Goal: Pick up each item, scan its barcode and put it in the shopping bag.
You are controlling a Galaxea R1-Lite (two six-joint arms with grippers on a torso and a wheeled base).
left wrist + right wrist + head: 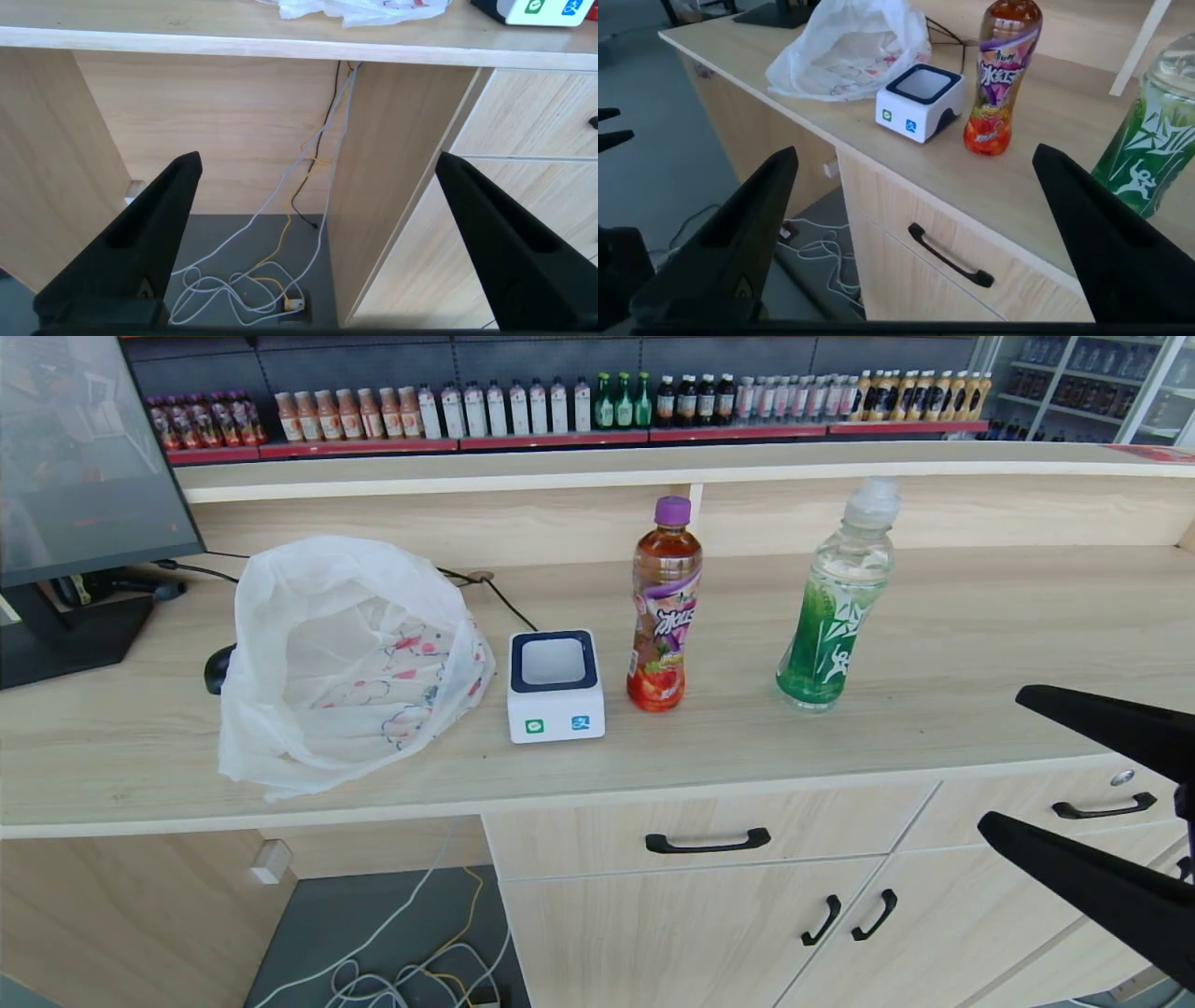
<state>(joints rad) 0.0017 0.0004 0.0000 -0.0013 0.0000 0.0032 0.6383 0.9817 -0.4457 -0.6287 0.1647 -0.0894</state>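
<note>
Pretty standard shop setup: light wood counter [980, 644] with black-handled drawers [597, 840] underneath, a monitor [84, 457] on the left end, shelves [551, 441] packed with bottled drinks behind, loose cables [411, 975] on the grey floor [336, 905].

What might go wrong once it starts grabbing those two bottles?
The green bottle is tall and upright, so the open right gripper might knock it over, perhaps into the purple-capped bottle beside it. The shopping bag is limp and slumped next to the scanner; a bottle might catch its rim or shove it along the counter.
</note>
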